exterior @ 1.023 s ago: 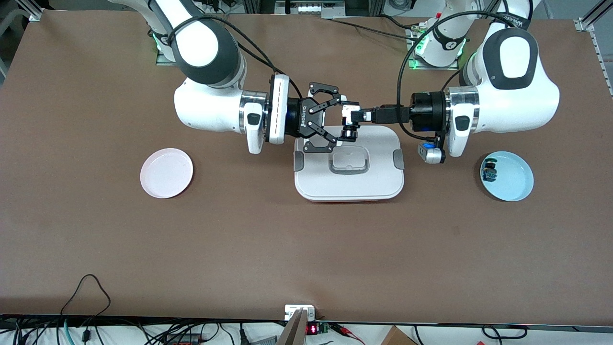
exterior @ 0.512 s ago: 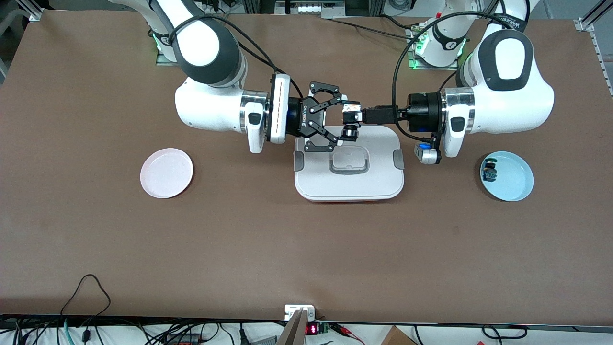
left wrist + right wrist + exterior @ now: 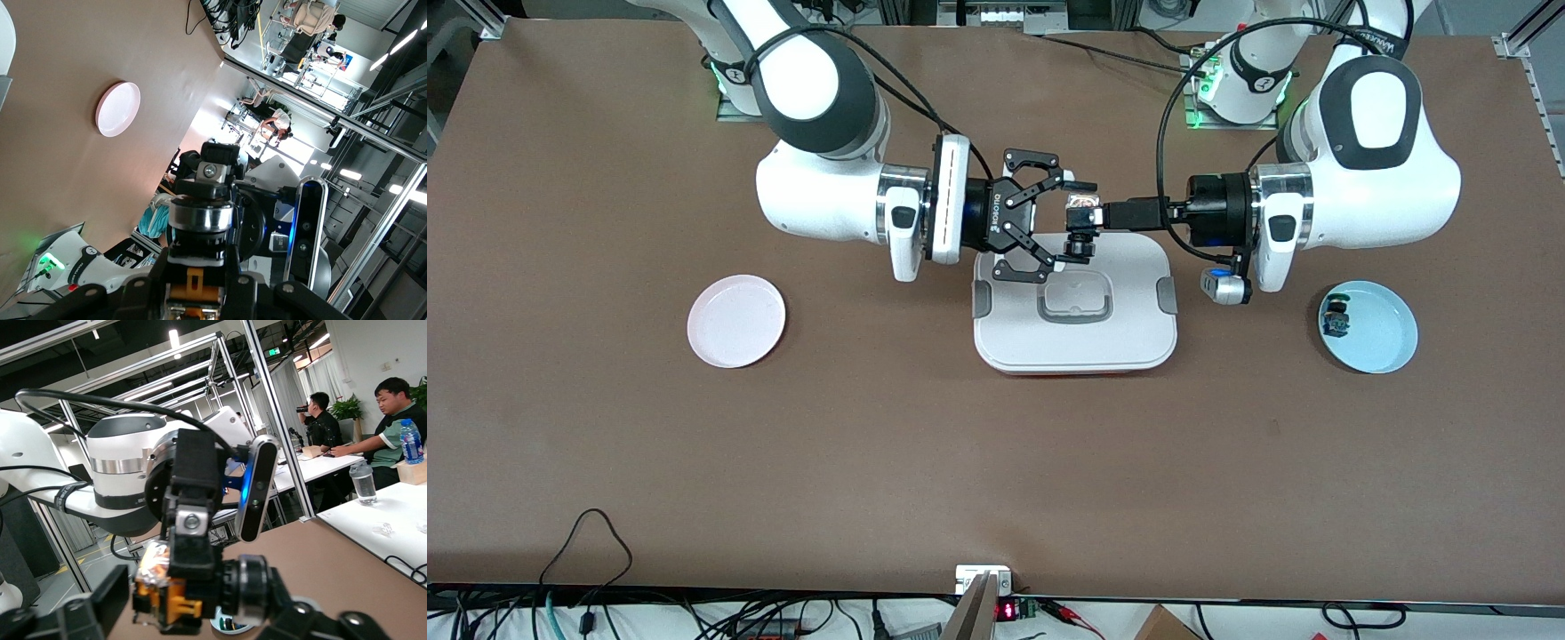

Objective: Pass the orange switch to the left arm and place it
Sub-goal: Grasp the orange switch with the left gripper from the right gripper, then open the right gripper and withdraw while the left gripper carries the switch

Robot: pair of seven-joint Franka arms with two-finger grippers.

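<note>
The orange switch (image 3: 1080,233) hangs in the air over the edge of the white box (image 3: 1076,342) that lies toward the arms' bases. My left gripper (image 3: 1085,213) is shut on it. In the left wrist view its fingers (image 3: 233,288) pinch the orange section (image 3: 193,285) below the metal ring. My right gripper (image 3: 1063,222) reaches in from the other end and stands open around the switch (image 3: 180,600). A small gap shows at one pad (image 3: 100,603). The left gripper (image 3: 193,513) fills the right wrist view.
A pink plate (image 3: 736,320) lies toward the right arm's end of the table. A blue plate (image 3: 1385,345) at the left arm's end holds another small part (image 3: 1336,320). Both forearms lie level just above the box. Cables run along the table's edge nearest the camera.
My left gripper has shut on the switch's orange section. My right gripper, shut on the switch a second ago, has opened off its ends. Both hands have barely shifted.
</note>
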